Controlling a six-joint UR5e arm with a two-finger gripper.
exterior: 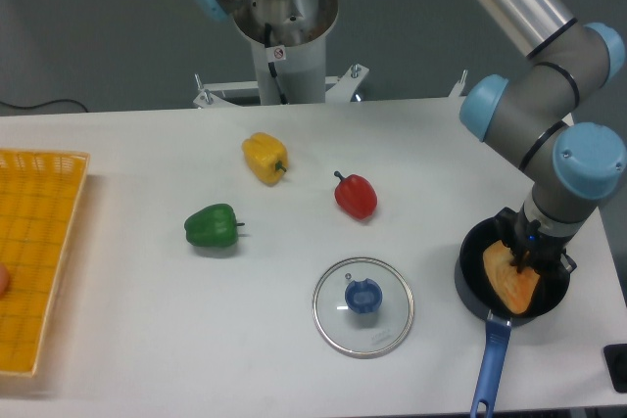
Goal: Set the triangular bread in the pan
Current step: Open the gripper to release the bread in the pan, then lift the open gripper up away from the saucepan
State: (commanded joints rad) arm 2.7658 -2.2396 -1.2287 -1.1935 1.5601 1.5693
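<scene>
The black pan (468,263) with a long blue handle (488,369) sits at the table's right front. Inside it lies the golden-orange triangular bread (509,284), tilted, its upper edge between the fingers of my gripper (529,254). The gripper points straight down into the pan and appears shut on the bread. The arm's wrist hides the far rim of the pan.
A round glass lid (363,306) with a blue knob lies left of the pan. A red pepper (356,195), a yellow pepper (265,157) and a green pepper (212,226) are spread over the middle. A yellow basket (34,261) sits at the left edge.
</scene>
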